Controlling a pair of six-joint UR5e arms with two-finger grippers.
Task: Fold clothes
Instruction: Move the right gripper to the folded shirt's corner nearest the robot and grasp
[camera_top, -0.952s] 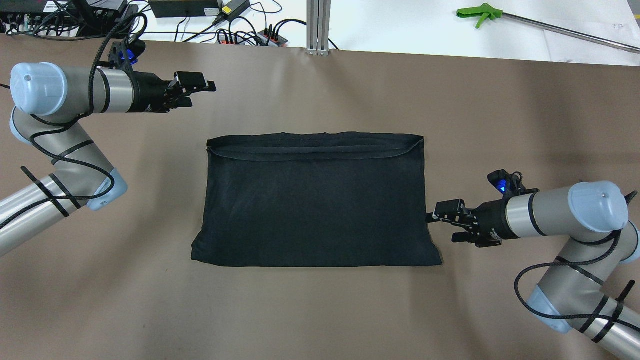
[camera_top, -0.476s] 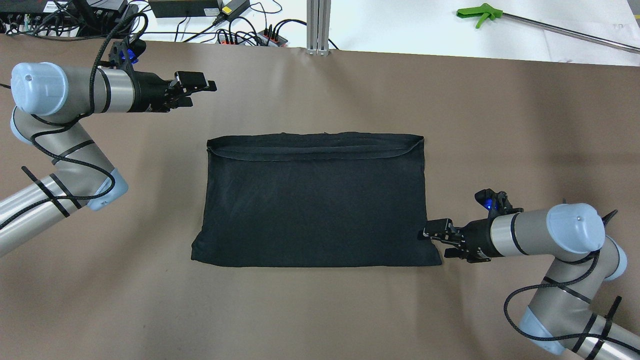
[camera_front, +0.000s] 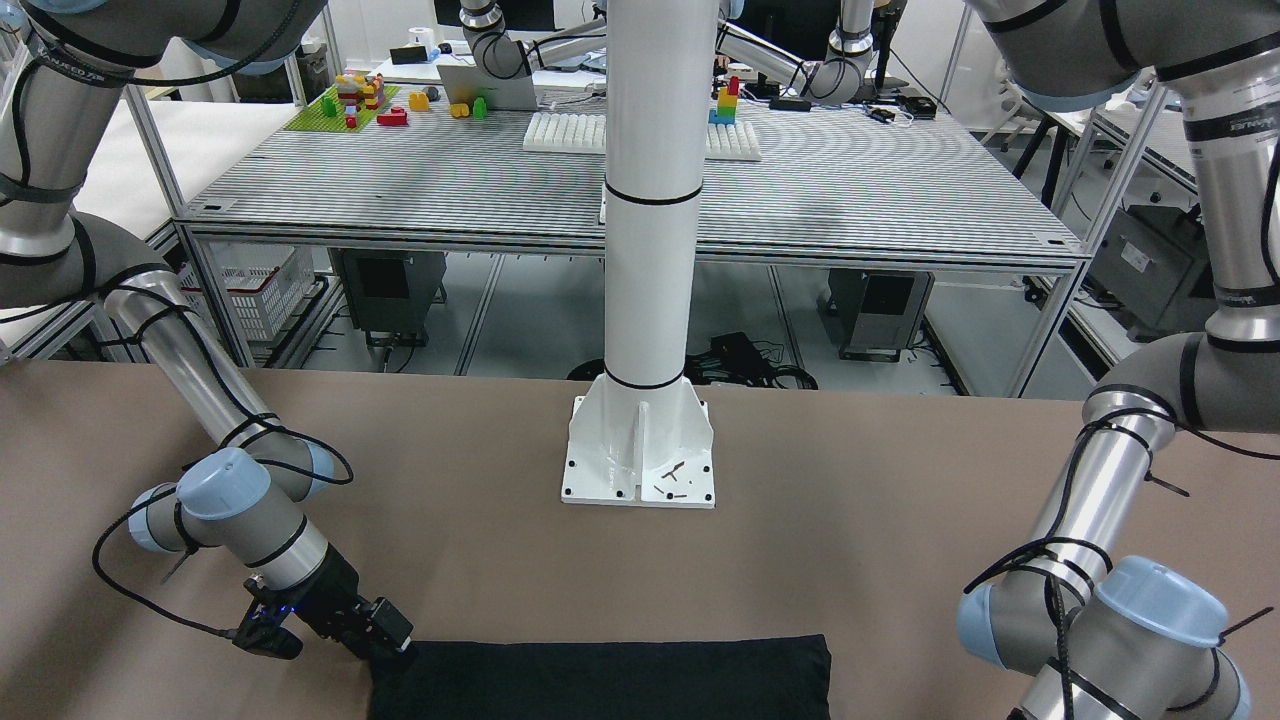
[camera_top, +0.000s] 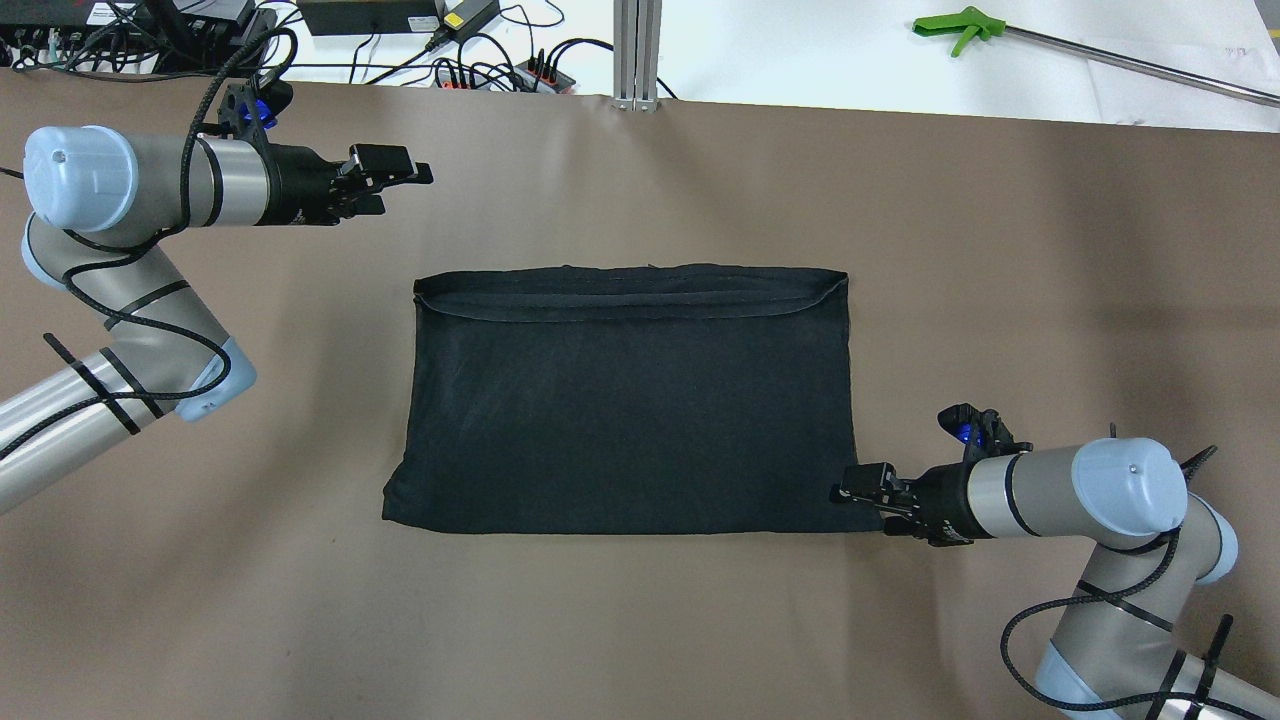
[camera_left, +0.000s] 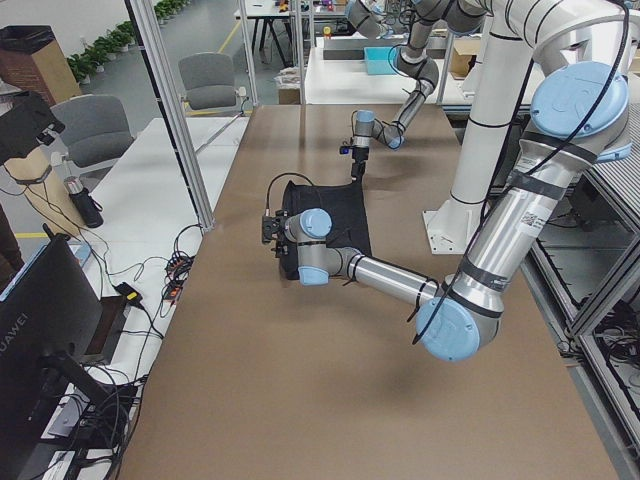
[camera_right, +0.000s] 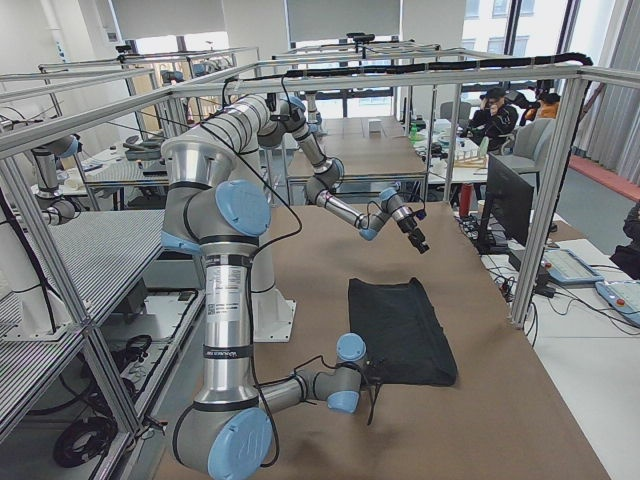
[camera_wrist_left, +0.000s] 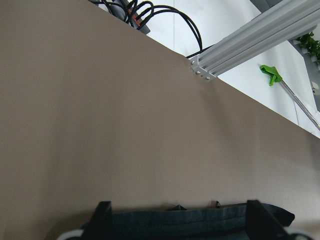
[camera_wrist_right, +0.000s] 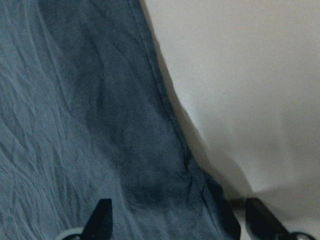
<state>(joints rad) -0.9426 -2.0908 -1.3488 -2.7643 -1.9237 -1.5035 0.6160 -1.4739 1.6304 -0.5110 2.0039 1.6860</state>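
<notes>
1. I see the black cloth (camera_top: 625, 400) lying flat on the brown table (camera_top: 640, 620), near its middle, spread as a wide rectangle.
2. Along its far edge a narrow band is folded over onto the cloth.
3. My right gripper (camera_top: 847, 494) sits low at the cloth's near right corner, its tips over the side hem.
4. On the right wrist camera its fingers (camera_wrist_right: 101, 220) stand wide apart, with the corner of the cloth lying between them. They are not closed on anything.
5. My left gripper (camera_top: 405, 177) hangs above bare table, off the far left corner of the cloth and well apart from it.
6. The left wrist camera shows that gripper spread wide too, holding nothing, with the cloth's far edge showing just below it.
</notes>
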